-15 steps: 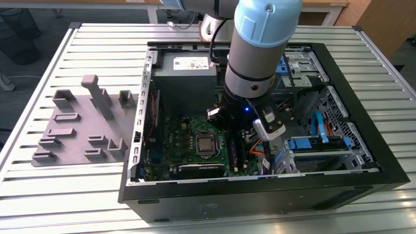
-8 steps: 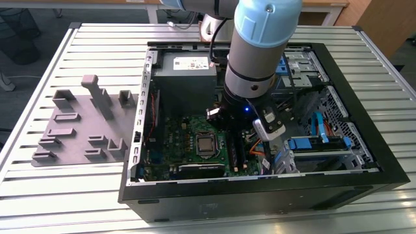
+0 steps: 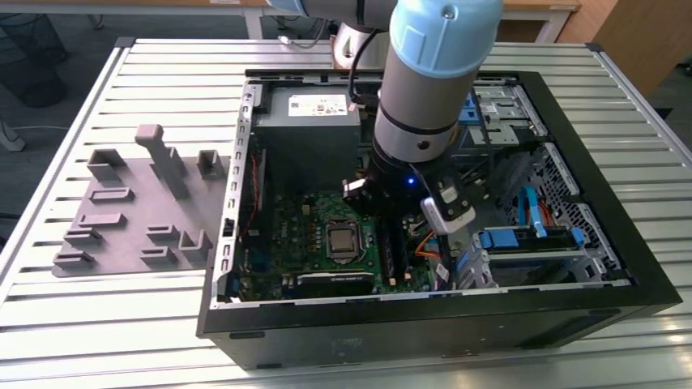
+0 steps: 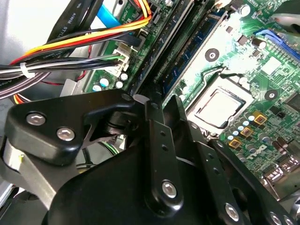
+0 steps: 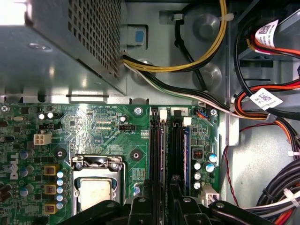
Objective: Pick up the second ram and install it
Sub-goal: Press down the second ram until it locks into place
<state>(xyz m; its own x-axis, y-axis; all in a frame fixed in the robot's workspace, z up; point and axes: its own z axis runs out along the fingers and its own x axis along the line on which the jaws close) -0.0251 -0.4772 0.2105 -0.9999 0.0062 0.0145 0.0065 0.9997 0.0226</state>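
1. The arm reaches down into the open computer case (image 3: 605,203), with the gripper (image 4: 157,101) low over the motherboard (image 3: 308,215).
2. Its jaws are slightly apart.
3. The second ram (image 4: 199,40) stands on edge in a memory slot just ahead of the gripper, beside the processor socket (image 4: 218,105).
4. A bundle of coloured cables (image 4: 70,47) runs on the gripper's other side.
5. The grey moulded tray (image 3: 130,211) lies outside the case, well apart from the gripper.
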